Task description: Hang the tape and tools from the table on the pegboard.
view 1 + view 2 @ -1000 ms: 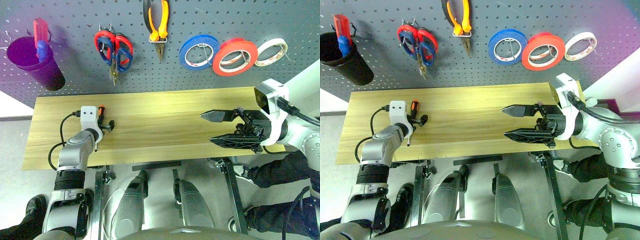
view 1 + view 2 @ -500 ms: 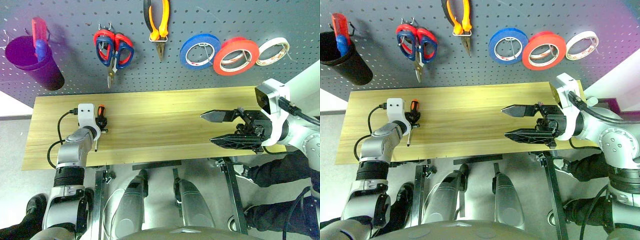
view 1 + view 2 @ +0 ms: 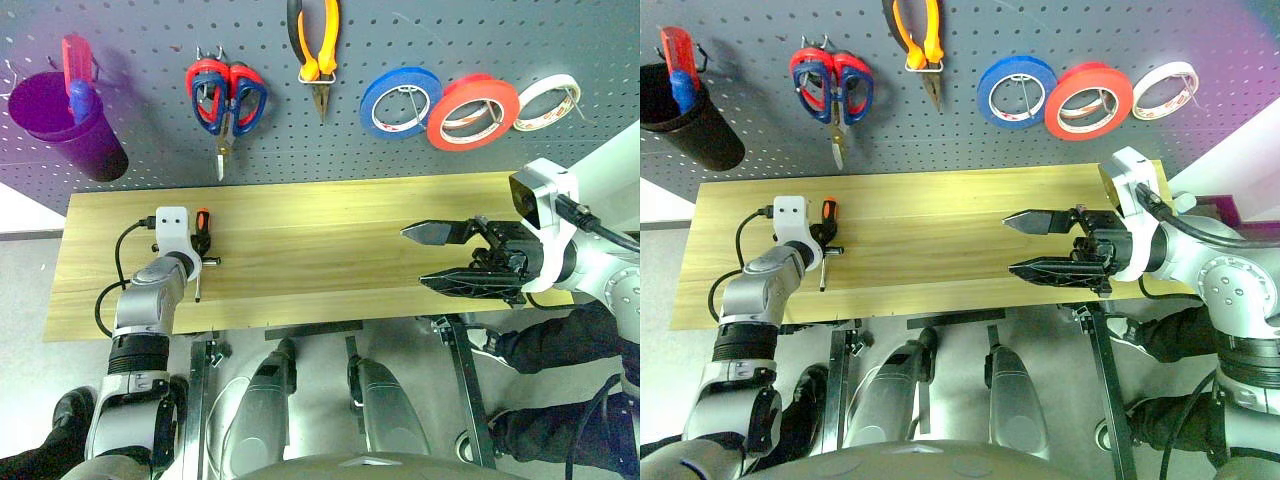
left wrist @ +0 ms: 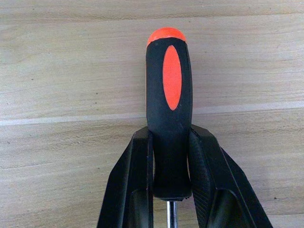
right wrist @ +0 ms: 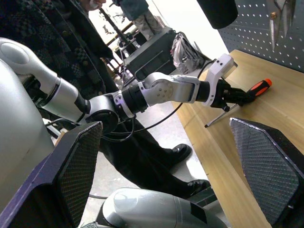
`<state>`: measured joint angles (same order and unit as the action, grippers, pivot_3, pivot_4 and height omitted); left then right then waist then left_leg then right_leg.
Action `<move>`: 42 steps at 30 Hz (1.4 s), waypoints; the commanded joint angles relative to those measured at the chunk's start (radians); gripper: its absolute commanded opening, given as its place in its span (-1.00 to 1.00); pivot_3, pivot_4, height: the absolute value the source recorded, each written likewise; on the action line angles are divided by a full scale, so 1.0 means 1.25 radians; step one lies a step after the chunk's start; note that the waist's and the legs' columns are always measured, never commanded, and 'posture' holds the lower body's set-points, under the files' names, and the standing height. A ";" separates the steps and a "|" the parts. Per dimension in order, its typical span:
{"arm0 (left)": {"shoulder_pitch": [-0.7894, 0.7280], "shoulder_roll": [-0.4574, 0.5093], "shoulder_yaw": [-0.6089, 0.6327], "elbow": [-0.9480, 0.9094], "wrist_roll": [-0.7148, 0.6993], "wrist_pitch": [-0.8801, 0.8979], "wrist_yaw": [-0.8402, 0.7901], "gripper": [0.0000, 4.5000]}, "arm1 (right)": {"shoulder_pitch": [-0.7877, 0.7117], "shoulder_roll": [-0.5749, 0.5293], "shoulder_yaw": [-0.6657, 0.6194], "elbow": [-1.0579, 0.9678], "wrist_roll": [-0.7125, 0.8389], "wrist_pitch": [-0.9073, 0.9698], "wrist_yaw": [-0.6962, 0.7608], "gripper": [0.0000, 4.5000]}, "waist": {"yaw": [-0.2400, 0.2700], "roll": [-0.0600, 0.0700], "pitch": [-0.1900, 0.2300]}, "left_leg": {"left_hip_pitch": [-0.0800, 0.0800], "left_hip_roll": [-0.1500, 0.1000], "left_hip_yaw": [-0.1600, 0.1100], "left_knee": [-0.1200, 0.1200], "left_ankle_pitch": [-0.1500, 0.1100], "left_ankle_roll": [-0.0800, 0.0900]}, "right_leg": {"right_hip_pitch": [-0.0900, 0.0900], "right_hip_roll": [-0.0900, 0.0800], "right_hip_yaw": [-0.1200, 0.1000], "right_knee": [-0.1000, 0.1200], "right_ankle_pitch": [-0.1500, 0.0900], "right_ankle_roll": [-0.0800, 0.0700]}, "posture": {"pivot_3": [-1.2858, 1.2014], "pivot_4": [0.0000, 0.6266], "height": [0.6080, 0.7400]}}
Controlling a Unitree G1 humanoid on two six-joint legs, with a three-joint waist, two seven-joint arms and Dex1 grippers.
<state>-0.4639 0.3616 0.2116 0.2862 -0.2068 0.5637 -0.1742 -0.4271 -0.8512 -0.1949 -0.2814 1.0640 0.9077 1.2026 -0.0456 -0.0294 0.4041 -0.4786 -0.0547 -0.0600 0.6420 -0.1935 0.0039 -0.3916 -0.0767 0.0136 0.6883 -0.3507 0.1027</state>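
Two arms over the counter (image 3: 330,210). L gripper (image 4: 171,161) fingers (image 4: 140,175) clamped on the screwdriver (image 4: 169,109) handle, one finger each side, pads against the black grip near its shaft end. Orange cap sticks out past the fingertips, shaft runs back betw the fingers. From the head cam the screwdriver (image 3: 201,235) is at the counter's left part, orange end toward the pegboard (image 3: 150,120), shaft tip toward the front edge; can't tell if it's lifted off the wood or resting.

R gripper (image 3: 440,258) fingers spread wide, nothing betw them, above the counter's right part, tips pointing toward the L arm. R wrist cam looks betw its own two fingers (image 5: 78,161) at the L arm w/ the screwdriver (image 5: 247,92) across the counter.

On the pegboard, well beyond both sets of fingers: red tape (image 3: 471,111) on a hook, blue roll (image 3: 400,102) just beside it, whitish roll (image 3: 544,102) on its other side. Pliers (image 3: 315,50) hang tip down. Scissors, one pair (image 3: 207,85) w/ red-and-blue handles, hang tip down. Black cup (image 3: 65,125) at the far left end w/ a red-and-blue item in it.

Person in dark patterned clothing (image 5: 61,52) stands behind the L arm, seen from the R wrist cam.
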 commanded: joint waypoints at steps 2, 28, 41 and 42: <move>0.054 -0.022 0.005 -0.120 -0.010 0.030 0.013 -0.71 | -0.006 -0.013 -0.030 -0.020 0.013 -0.011 0.009 1.00 | 0.000 0.000 0.000 | 0.000 0.000 0.000 0.000 0.000 0.000 | 0.000 0.000 0.000 -0.001 0.000 0.000 | -0.06 0.40 1.00; 0.177 -0.048 -0.022 -0.457 0.031 -0.102 0.025 -0.71 | -0.081 0.011 0.017 0.075 -0.055 -0.084 0.098 1.00 | 0.005 0.000 0.000 | -0.001 -0.001 0.000 -0.001 0.000 0.000 | 0.000 0.000 -0.001 -0.002 0.001 0.002 | -0.01 0.15 1.00; 0.234 -0.030 0.016 -0.567 0.042 -0.162 0.032 -0.71 | -0.121 0.015 0.027 0.170 -0.125 -0.151 0.167 1.00 | 0.026 0.000 -0.003 | 0.000 -0.002 0.000 -0.001 0.004 -0.006 | 0.000 0.000 -0.003 -0.002 0.002 0.003 | 0.02 -0.05 1.00; 0.232 -0.025 0.017 -0.579 0.046 -0.160 0.034 -0.71 | -0.120 0.015 0.026 0.175 -0.128 -0.155 0.172 1.00 | 0.028 0.001 -0.004 | 0.000 -0.002 0.000 -0.001 0.004 -0.006 | 0.000 0.000 -0.004 -0.002 0.002 0.003 | 0.02 -0.05 1.00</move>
<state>-0.1790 0.3182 0.2124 -0.3729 -0.1611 0.3947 -0.1345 -0.5686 -0.8260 -0.1402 -0.0652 0.9078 0.7363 1.3975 -0.0111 -0.0287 0.3997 -0.4792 -0.0568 -0.0597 0.6409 -0.1889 -0.0040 -0.3921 -0.0772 0.0088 0.6863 -0.3488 0.1063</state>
